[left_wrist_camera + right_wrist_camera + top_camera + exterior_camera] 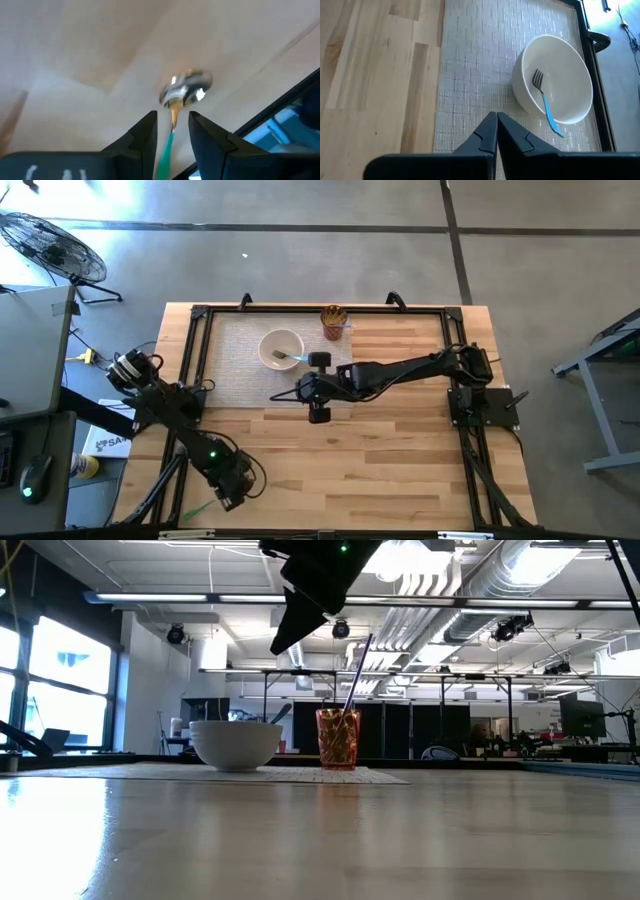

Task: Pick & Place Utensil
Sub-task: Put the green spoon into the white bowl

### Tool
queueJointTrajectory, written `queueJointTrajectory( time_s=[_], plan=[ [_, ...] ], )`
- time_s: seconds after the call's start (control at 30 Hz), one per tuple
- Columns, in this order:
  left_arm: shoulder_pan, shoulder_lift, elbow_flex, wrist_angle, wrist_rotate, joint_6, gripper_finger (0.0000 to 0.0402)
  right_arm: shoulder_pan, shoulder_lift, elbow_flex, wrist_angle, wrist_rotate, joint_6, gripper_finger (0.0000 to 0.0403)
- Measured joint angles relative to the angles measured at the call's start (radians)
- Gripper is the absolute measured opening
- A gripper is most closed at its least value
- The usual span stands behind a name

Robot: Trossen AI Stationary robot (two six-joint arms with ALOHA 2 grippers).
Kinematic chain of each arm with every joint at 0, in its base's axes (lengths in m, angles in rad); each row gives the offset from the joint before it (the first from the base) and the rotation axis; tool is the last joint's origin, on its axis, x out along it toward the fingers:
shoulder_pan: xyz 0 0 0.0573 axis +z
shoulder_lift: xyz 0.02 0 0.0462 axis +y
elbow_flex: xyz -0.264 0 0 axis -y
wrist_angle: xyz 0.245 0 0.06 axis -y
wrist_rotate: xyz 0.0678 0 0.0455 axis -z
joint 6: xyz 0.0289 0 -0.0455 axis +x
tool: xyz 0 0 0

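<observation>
A spoon with a green handle (186, 89) shows in the left wrist view, its bowl beyond my left gripper (172, 117), which is open. In the high view that gripper (228, 498) is near the table's near-left corner, with the green handle (195, 508) beside it. My right gripper (496, 125) is shut and empty above the woven placemat (470, 75), next to the white bowl (570, 90). A fork with a blue handle (542, 95) lies in the bowl, tines down inside and handle leaning on the rim. An amber cup (333, 322) stands to the right of the bowl. My left gripper has the spoon's green handle (166, 145) running lengthwise between its two fingers, closer to one finger (145, 135), with a gap to the other. I cannot tell whether either finger touches it. My right gripper touches nothing.
The bowl (281, 348) and cup (338, 740), which has a thin stick standing in it, sit on the placemat (235, 360) at the far middle of the table. A black frame (195, 360) borders the work area. Bare wood spreads across the near half.
</observation>
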Motion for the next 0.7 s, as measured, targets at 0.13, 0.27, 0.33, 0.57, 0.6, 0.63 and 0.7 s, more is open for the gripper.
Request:
queueJointTrajectory(
  time_s=[0.13,0.27,0.33,0.57,0.6,0.63,0.7],
  plan=[
    [-0.032,0.000,0.000,0.007,-0.013,-0.058,0.0108,-0.016,0.000,0.000,0.000,0.000,-0.002,0.0001],
    [-0.063,0.004,0.000,0.045,-0.046,-0.108,0.0108,-0.036,0.000,0.000,0.000,0.000,-0.005,0.0005],
    [-0.064,0.020,0.000,0.075,-0.061,-0.107,0.0108,-0.046,0.000,0.000,0.000,-0.004,-0.003,0.0006],
    [-0.063,0.114,0.006,0.064,0.060,-0.085,0.0108,-0.058,0.000,0.000,0.000,-0.050,-0.001,0.0007],
    [-0.064,0.122,0.006,0.062,0.064,-0.079,0.0108,-0.057,0.000,0.000,0.000,-0.050,-0.001,0.0007],
    [-0.065,0.126,0.006,0.062,0.064,-0.074,0.0108,-0.054,0.000,0.000,0.000,-0.052,-0.001,0.0007],
    [-0.065,0.129,0.005,0.062,0.060,-0.070,0.0108,-0.048,0.000,0.000,0.000,-0.052,-0.001,0.0007]
  ],
)
